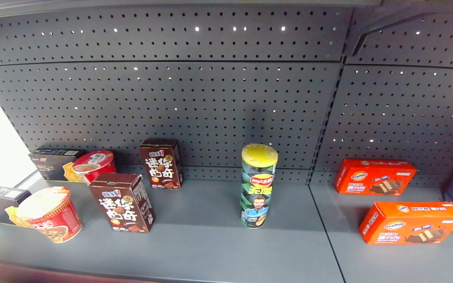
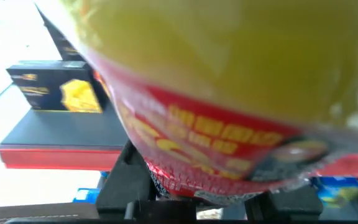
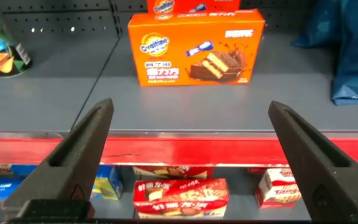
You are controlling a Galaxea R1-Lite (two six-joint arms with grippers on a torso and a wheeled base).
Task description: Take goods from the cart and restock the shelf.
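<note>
While the left tool (image 2: 197, 186) holds a red-and-yellow noodle cup (image 2: 229, 74) close between its jaws, the shelf (image 2: 61, 134) lies just ahead of that tool, whereas the right tool (image 3: 190, 107), spread wide and empty, faces an orange box (image 3: 194, 50) standing beyond the shelf edge.

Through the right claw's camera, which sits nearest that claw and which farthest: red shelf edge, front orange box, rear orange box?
From the right gripper:
1. red shelf edge, directly in front.
2. front orange box, standing on the shelf.
3. rear orange box, behind the front one.
</note>
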